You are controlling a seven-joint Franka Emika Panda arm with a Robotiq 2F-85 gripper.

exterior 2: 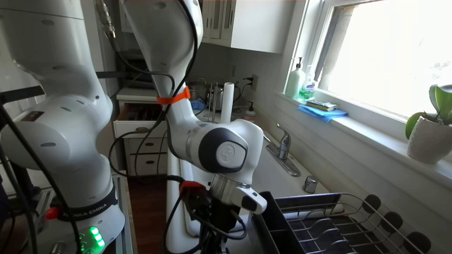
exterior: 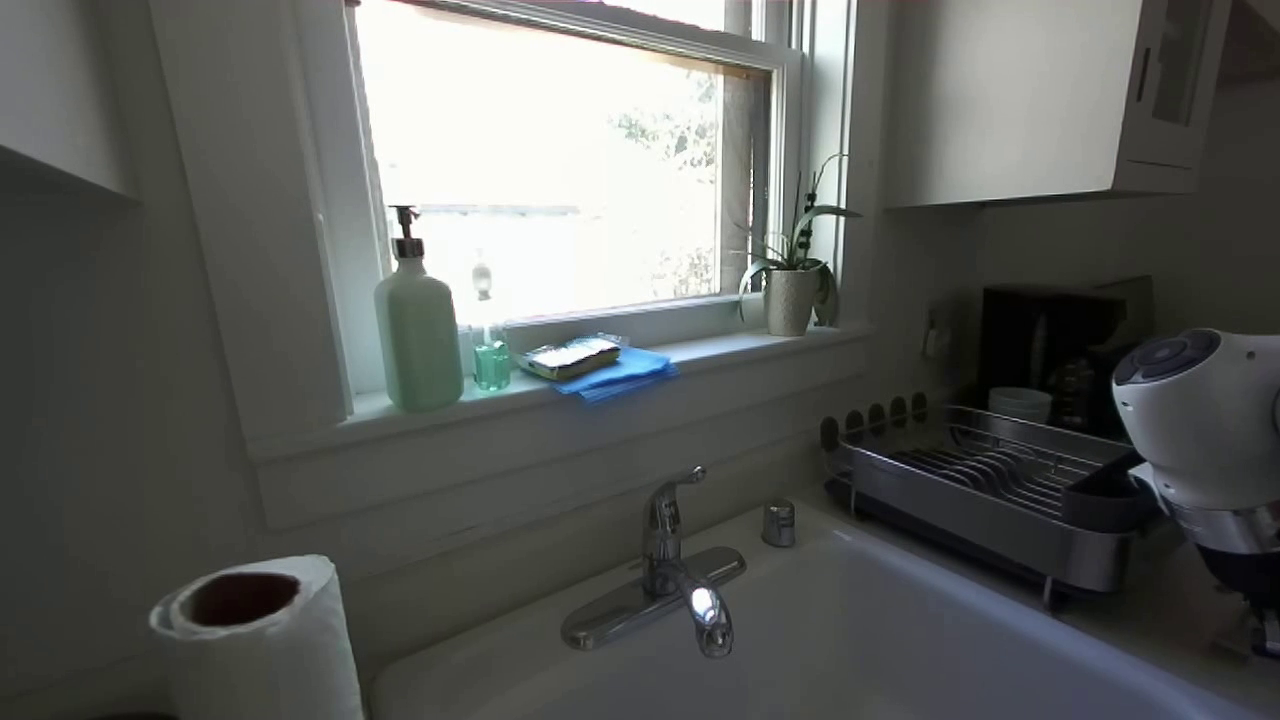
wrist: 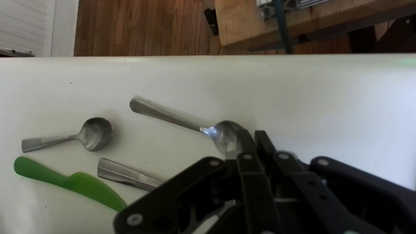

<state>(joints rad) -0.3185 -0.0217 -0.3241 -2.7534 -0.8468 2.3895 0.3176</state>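
White counter [wrist: 312,84], wooden floor [wrist: 156,29] past the edge. On it, a metal spoon [wrist: 209,131], bowl partly hidden under the jaws. Jaws almost together, just a sliver between the fingertips [wrist: 265,141]; can't tell whether nipping the bowl's rim or nothing at all. Probably light, stiff and tough, but slick, and likely to spin if pinched by that curved edge. Better grabbed around the neck, imo. Stubbier spoon [wrist: 96,134] and green knife [wrist: 73,182] nearby, not touching.

Obstacle near jaws: dish rack [exterior: 960,507]
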